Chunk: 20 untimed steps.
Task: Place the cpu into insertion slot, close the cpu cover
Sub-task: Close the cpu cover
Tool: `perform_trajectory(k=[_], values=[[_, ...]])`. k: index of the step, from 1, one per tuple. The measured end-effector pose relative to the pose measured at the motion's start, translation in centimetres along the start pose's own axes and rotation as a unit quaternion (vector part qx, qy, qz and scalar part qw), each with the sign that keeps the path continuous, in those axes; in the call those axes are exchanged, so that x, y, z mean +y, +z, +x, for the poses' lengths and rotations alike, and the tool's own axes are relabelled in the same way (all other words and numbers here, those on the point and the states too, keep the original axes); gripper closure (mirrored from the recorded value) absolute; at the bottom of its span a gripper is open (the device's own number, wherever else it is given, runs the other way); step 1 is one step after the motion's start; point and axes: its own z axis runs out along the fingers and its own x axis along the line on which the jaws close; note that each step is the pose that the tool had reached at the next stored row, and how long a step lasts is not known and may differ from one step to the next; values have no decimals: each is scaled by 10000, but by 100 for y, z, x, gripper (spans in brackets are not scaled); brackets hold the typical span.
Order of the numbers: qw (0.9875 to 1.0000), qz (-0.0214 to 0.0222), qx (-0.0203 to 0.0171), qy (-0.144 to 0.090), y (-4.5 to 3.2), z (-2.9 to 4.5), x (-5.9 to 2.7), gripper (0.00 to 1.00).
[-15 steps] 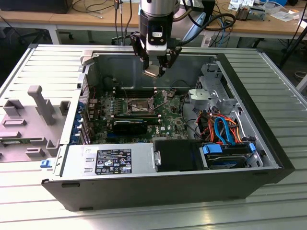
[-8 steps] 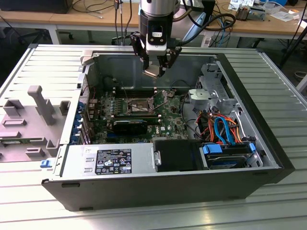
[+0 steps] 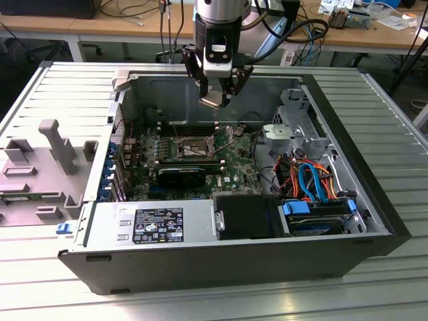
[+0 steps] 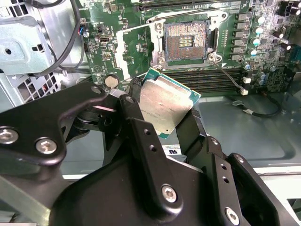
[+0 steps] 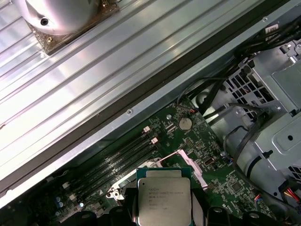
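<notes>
My fingers (image 4: 192,126) clamp the cpu (image 4: 164,106) by its edges, carrying it high over the board; the slot (image 4: 184,42) lies bare, cover (image 5: 192,168) swung up to receive it.

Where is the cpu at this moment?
In the second wrist view the cpu sits clamped between the jaws of the gripper, in the air above the motherboard, short of the open insertion slot and not yet in it.
</notes>
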Motion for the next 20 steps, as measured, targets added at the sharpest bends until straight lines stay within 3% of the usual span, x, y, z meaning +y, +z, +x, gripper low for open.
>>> perform_trajectory(k=[20], values=[[10000,-2,-6,70,0,0,0,45]])
